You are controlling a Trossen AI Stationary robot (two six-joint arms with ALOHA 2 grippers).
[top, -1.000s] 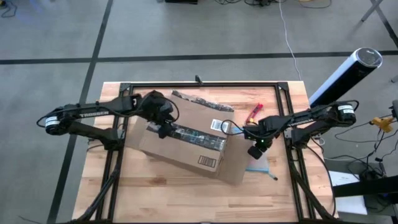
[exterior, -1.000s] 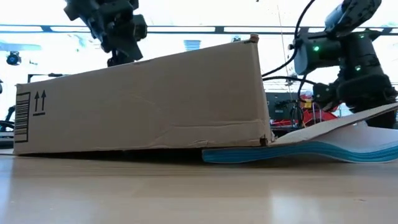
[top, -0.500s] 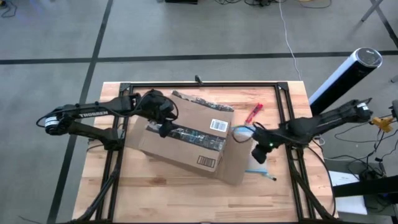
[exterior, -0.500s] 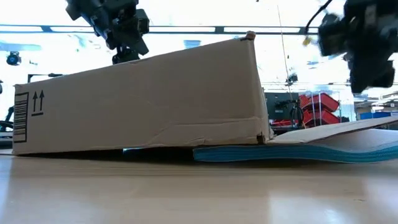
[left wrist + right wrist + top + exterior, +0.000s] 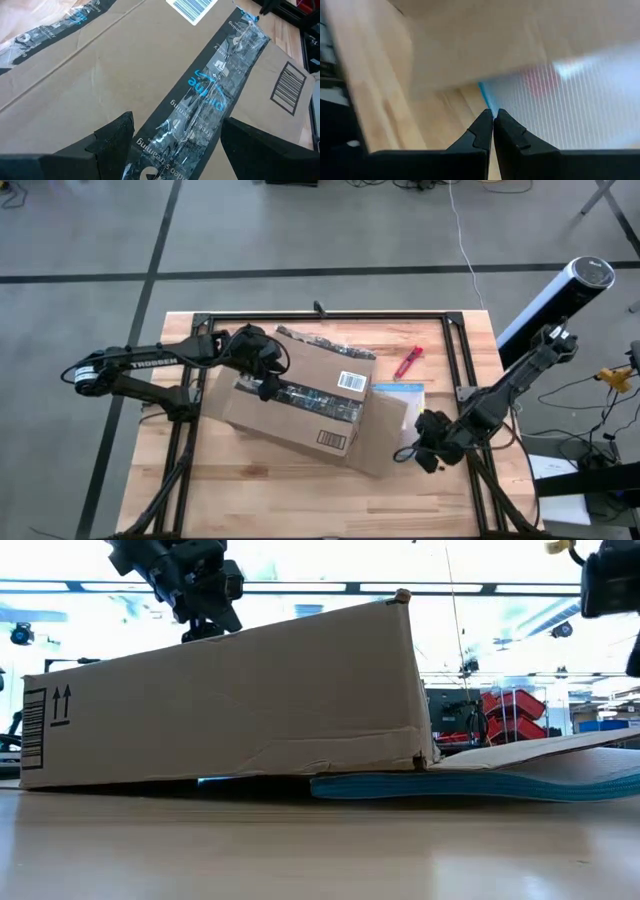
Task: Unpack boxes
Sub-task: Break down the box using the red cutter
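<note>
While left end effector (image 5: 172,142) gapes, taped brown box (image 5: 300,395) tilted, right end effector (image 5: 493,125) closed on nothing, clear of blue-edged pouch (image 5: 560,105)

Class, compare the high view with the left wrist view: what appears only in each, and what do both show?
Only the high view shows the right gripper beside the box's open flap, the red tool and the blue-edged pouch. Only the left wrist view shows the left gripper with its fingers spread over the printed tape strip. Both show the cardboard box and its white barcode label.
</note>
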